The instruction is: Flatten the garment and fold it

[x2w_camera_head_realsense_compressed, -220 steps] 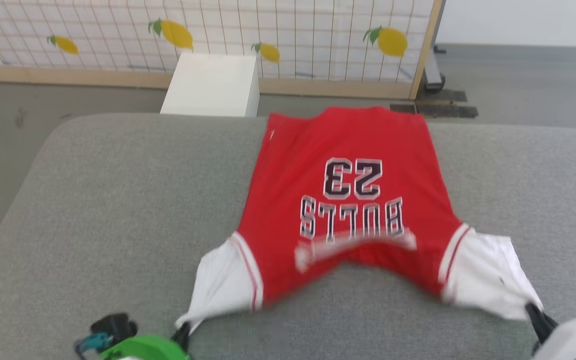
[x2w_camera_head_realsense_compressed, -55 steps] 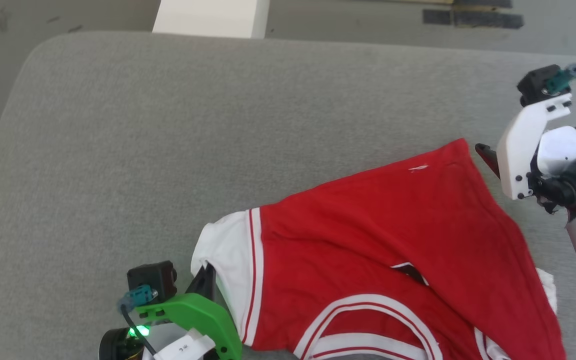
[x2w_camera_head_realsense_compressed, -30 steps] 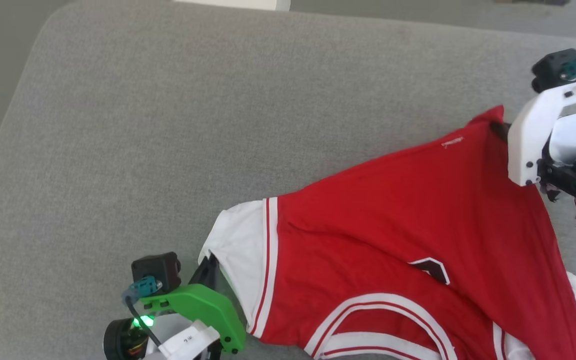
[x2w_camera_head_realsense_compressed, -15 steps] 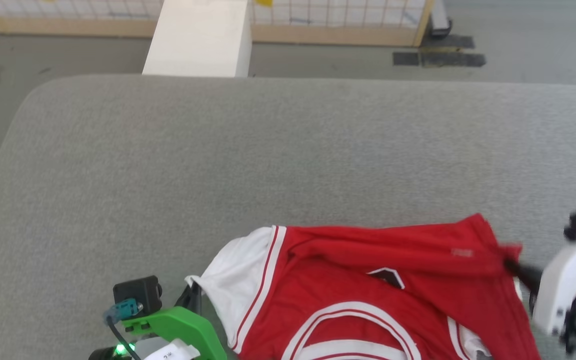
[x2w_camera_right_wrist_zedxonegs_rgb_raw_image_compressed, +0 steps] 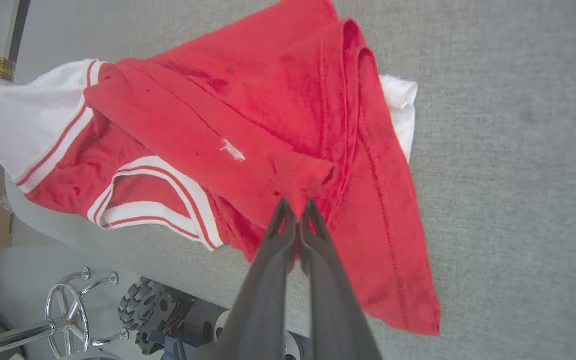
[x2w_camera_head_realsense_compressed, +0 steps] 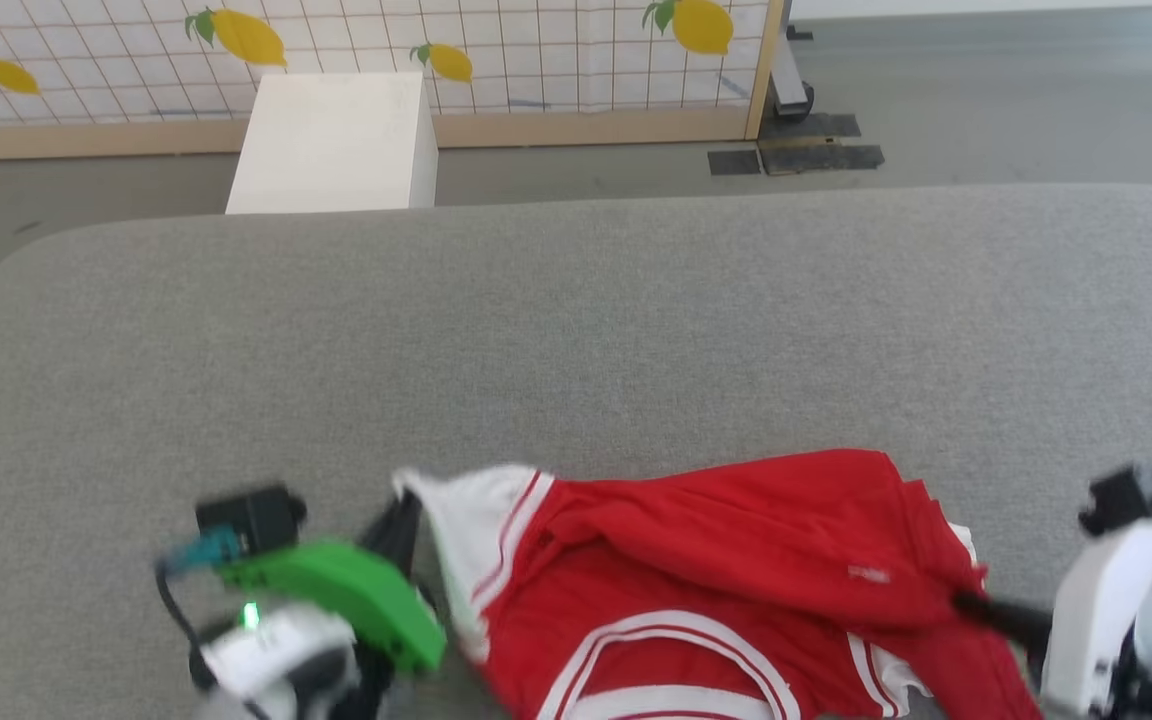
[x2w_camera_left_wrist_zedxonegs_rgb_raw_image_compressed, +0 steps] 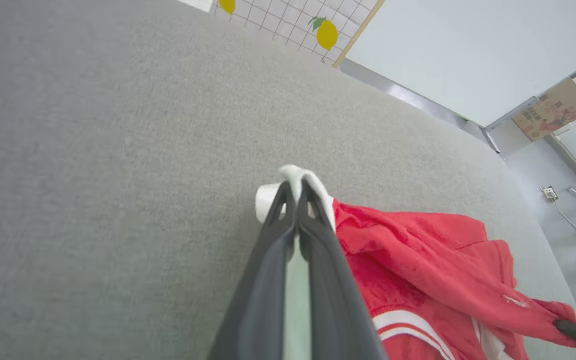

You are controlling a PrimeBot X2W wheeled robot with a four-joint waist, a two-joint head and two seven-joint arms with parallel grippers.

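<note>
The garment (x2w_camera_head_realsense_compressed: 736, 560), a red shirt with white sleeves and striped trim, lies bunched and partly folded over itself near the front edge of the grey cushion. My left gripper (x2w_camera_head_realsense_compressed: 401, 520) is shut on the garment's white sleeve edge at its left end; the left wrist view shows the white cloth (x2w_camera_left_wrist_zedxonegs_rgb_raw_image_compressed: 295, 177) pinched between the closed fingertips of that gripper (x2w_camera_left_wrist_zedxonegs_rgb_raw_image_compressed: 295, 187). My right gripper (x2w_camera_head_realsense_compressed: 966, 602) is shut on a red corner of the garment at its right end. In the right wrist view the closed tips of that gripper (x2w_camera_right_wrist_zedxonegs_rgb_raw_image_compressed: 295, 206) pinch the red fold (x2w_camera_right_wrist_zedxonegs_rgb_raw_image_compressed: 303, 175) above the collar trim.
The wide grey cushion (x2w_camera_head_realsense_compressed: 576, 320) stretches back and to both sides. Behind it stand a white box (x2w_camera_head_realsense_compressed: 336, 140) and a lemon-print grid panel (x2w_camera_head_realsense_compressed: 386, 50) on the grey floor. The robot's wheeled base (x2w_camera_right_wrist_zedxonegs_rgb_raw_image_compressed: 168, 310) shows under the cushion's front edge.
The head camera has tilted up. My right gripper has carried the garment's red corner from the far side toward the front, folding the red body over itself. The left gripper keeps its grip on the sleeve.
</note>
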